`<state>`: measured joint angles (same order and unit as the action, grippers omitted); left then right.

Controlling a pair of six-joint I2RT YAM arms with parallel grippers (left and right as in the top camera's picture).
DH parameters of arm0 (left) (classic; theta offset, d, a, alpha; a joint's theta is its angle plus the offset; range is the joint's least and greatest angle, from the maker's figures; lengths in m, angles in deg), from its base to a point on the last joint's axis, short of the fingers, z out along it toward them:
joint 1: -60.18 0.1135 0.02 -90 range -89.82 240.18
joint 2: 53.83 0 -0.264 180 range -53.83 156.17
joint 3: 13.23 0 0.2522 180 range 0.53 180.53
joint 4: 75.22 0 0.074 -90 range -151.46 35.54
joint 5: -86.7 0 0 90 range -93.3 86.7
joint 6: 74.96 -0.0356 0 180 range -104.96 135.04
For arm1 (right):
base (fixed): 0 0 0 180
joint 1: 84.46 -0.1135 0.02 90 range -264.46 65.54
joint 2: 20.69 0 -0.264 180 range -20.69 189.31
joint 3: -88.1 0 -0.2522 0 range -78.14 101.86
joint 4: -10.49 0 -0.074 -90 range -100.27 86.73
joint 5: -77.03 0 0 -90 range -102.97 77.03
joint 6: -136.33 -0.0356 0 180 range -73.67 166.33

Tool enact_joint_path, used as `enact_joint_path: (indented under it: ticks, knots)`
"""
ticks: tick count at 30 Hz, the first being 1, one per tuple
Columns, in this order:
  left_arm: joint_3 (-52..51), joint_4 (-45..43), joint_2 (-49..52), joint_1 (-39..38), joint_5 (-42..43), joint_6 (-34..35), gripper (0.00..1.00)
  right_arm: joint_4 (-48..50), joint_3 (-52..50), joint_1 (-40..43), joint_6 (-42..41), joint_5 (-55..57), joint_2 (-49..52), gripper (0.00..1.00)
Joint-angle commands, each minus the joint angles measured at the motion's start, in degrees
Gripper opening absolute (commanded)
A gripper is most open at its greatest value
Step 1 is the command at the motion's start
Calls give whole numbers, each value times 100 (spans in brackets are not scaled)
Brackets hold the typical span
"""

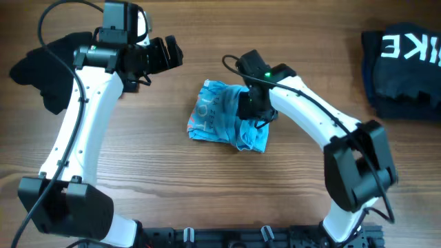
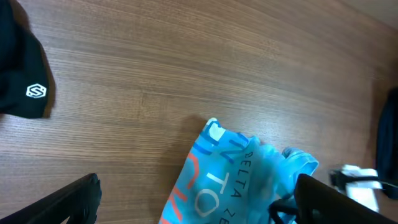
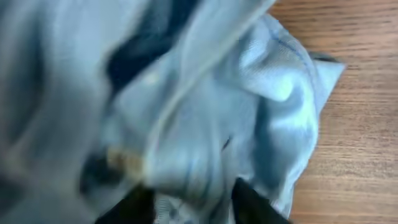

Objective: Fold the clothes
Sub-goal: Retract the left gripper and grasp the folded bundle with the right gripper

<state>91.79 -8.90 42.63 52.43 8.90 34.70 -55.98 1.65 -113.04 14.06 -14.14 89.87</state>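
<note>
Shirt (image 1: 213,114) sits mid-table, bunched into a compact lump, not spread. No clear long axis, just a bit wider L-to-R than front-to-back. R gripper (image 1: 249,110) is down on the lump's right half, its arm reaching in from the near-right corner. So R is the nearer arm by far, touching cloth. In the R wrist view cloth fills the frame and lies between the two dark fingers (image 3: 130,208), jaws partway in. It's blurred, so can't tell if the cloth is really pinched or just sitting in the gap. L gripper (image 1: 165,54) hangs toward the far-left of the table (image 1: 303,41), apart from the shirt, which lies to its near-right. Its jaws are spread wide w/ nothing in them.

Shirt is soft light-blue knit w/ limp rounded folds and white + orange print on the upturned face. Table is smooth wood-grain. Black garment (image 1: 38,65) w/ small white logo lies at the far-left edge, navy garment (image 1: 403,62) w/ big white letters at the far-right corner. Both are well apart from the shirt.

Lump prob needs opening flat first. Limp knit may drag as one clump.
</note>
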Motion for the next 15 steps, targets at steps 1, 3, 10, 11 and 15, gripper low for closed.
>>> enact_joint_path:
  ticks: [1, 3, 10, 11, 15]
  knots:
    - [68, 24, -44, 15, -61, 9, 100, -146, -37, 90, -98, 470, 164, 18]
    - [68, 39, -44, 15, -79, 9, 100, -275, -35, 208, -306, 531, 114, 4]
    - [68, 70, -35, 15, -190, 7, 100, -570, -31, 715, 337, -426, 26, 4]
    - [68, 70, -35, 15, -227, 9, 100, -570, -31, 785, 581, -780, 26, 4]
    - [68, 70, -31, 15, -337, 9, 100, -734, -28, 1207, 1126, -1561, -4, 8]
